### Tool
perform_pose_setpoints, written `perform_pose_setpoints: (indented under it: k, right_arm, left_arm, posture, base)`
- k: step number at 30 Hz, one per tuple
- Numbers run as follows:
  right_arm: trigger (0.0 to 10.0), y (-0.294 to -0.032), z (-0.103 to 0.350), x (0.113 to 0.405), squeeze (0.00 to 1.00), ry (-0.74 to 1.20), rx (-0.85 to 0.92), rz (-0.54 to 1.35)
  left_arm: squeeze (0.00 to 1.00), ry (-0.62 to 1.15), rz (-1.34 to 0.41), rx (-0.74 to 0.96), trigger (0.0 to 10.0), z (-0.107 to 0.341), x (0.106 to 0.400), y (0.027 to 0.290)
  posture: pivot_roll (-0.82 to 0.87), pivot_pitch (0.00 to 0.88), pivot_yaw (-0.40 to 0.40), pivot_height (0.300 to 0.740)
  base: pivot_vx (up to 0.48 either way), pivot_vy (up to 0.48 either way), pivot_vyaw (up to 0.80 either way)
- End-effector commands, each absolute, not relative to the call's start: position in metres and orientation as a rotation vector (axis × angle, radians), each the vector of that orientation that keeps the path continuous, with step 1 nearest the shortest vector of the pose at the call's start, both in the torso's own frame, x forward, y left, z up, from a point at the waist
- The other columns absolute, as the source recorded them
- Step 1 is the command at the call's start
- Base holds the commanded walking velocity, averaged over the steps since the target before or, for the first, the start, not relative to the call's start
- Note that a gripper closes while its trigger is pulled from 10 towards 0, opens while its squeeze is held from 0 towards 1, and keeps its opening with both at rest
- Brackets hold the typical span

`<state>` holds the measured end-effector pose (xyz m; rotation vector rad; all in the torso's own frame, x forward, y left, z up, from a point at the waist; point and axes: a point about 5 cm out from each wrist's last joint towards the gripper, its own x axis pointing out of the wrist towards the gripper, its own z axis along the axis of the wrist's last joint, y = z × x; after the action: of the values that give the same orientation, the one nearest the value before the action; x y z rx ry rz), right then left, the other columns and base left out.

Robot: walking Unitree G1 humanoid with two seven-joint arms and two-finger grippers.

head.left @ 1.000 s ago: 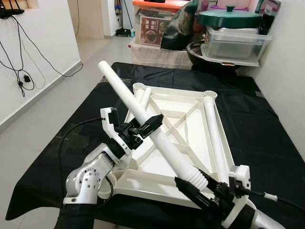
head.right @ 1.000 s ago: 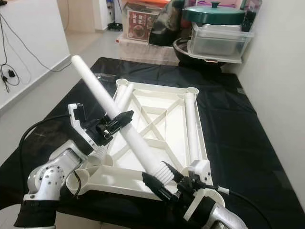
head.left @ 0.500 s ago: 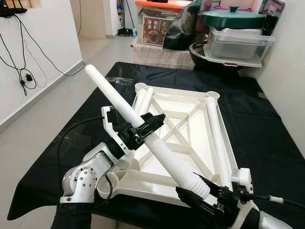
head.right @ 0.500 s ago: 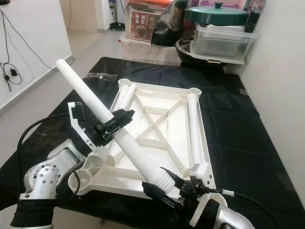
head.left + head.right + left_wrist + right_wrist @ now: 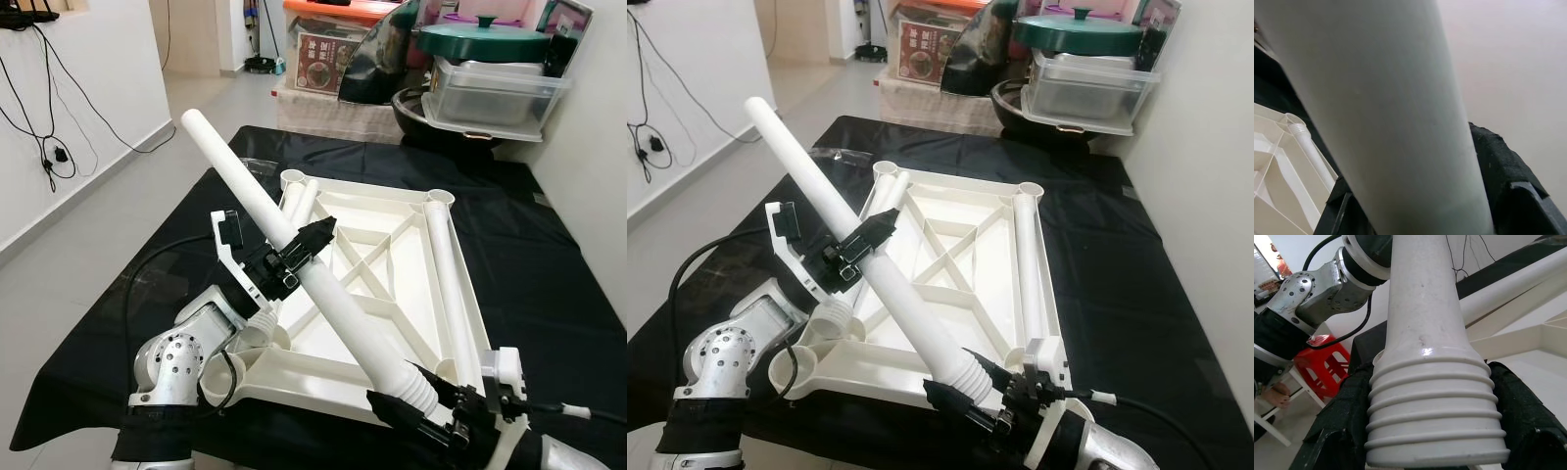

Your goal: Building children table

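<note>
Nearest the camera, the right gripper (image 5: 965, 397) is closing its black fingers (image 5: 1334, 431) around the ribbed, threaded end of the long white plastic table leg (image 5: 323, 294), low at the near right edge of the upturned white plastic tabletop (image 5: 392, 245). Further along, the left gripper (image 5: 304, 243) is clamping its fingers on the same leg at mid-length, so the tube is slanting up and away to the far left, above the tabletop's cross ribs. The tabletop is lying on the black-covered desk (image 5: 549, 284), with three more white legs resting inside it, two along its left rim and one along its right. Compared with a second ago, the threaded end is sitting at about the same height, and the leg is tilting a little steeper. That suggests the robot is swinging the thread toward a near corner socket (image 5: 245, 367), which is not yet engaged.
</note>
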<state>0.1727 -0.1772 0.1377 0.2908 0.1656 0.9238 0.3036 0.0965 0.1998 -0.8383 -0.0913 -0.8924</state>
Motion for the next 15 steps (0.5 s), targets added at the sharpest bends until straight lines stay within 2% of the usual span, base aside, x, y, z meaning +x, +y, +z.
perform_pose_setpoints:
  k: [1, 3, 4, 5, 6, 7, 14, 15]
  right_arm:
    - [10.0, -0.174, 0.134, 0.174, 0.00, 0.185, 0.295, 0.902]
    - [10.0, -0.175, 0.134, 0.175, 0.00, 0.194, 0.313, 0.892]
    - [10.0, -0.175, 0.133, 0.176, 0.71, 0.201, 0.321, 0.884]
    - [10.0, -0.176, 0.134, 0.175, 1.00, 0.206, 0.331, 0.883]
    - [10.0, -0.176, 0.134, 0.175, 1.00, 0.206, 0.331, 0.883]
    - [10.0, -0.182, 0.134, 0.176, 1.00, 0.211, 0.314, 0.863]
    - [10.0, -0.199, 0.137, 0.176, 1.00, 0.226, 0.287, 0.851]
    - [10.0, -0.212, 0.142, 0.175, 1.00, 0.235, 0.267, 0.839]
  left_arm:
    - [0.00, -0.133, -0.780, -0.785, 0.0, 0.203, 0.311, 0.110]
    - [0.00, -0.124, -0.790, -0.779, 0.0, 0.202, 0.311, 0.109]
    - [0.00, -0.115, -0.795, -0.769, 2.5, 0.202, 0.310, 0.107]
    - [0.00, -0.110, -0.795, -0.761, 4.8, 0.201, 0.310, 0.107]
    - [0.00, -0.110, -0.795, -0.761, 4.8, 0.201, 0.310, 0.107]
    - [0.00, -0.105, -0.789, -0.754, 10.0, 0.201, 0.311, 0.107]
    - [0.00, -0.108, -0.792, -0.744, 10.0, 0.201, 0.312, 0.106]
    - [0.00, -0.109, -0.796, -0.739, 10.0, 0.202, 0.312, 0.106]
  posture:
    - [0.07, 0.000, -0.097, 0.740]
    - [0.07, 0.000, -0.097, 0.740]
    - [0.07, 0.000, -0.093, 0.740]
    - [0.07, 0.000, -0.093, 0.740]
    - [0.07, 0.000, -0.093, 0.740]
    - [0.07, 0.000, -0.093, 0.740]
    - [0.07, 0.000, -0.092, 0.740]
    - [0.07, 0.000, -0.092, 0.740]
  base:
    - [0.000, 0.000, 0.00]
    - [0.000, 0.000, 0.00]
    - [0.000, 0.000, 0.00]
    - [0.000, 0.000, 0.00]
    - [0.000, 0.000, 0.00]
    - [0.000, 0.000, 0.00]
    - [0.000, 0.000, 0.00]
    - [0.000, 0.000, 0.00]
